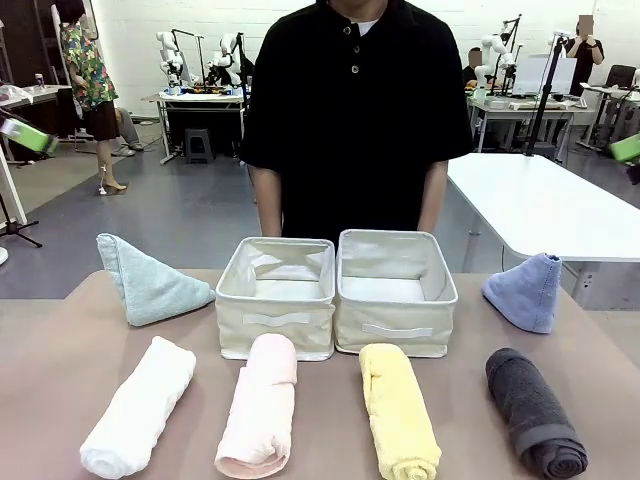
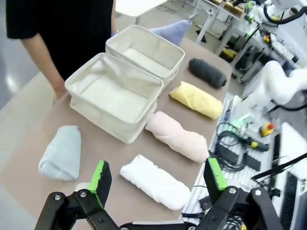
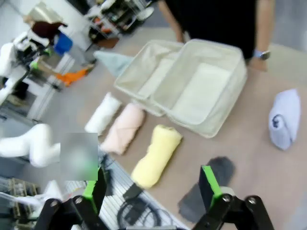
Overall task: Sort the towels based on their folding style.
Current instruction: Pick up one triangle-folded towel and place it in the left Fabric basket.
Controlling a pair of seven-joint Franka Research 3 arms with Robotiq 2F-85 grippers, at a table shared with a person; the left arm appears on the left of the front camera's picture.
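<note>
Towels (image 2: 154, 181) lie well beneath left claw (image 2: 157, 173) and right claw (image 3: 152, 184), both spread

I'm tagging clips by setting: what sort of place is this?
Probably a robotics lab or workshop, not a home: white work tables stand about a wide grey floor, and loose cables with a red stop button lie beside the towel table.

Rolled towels (image 1: 258, 420) before baskets (image 1: 290, 335)

six towels (image 1: 260, 410) beside two cream baskets (image 1: 276, 322)
</note>
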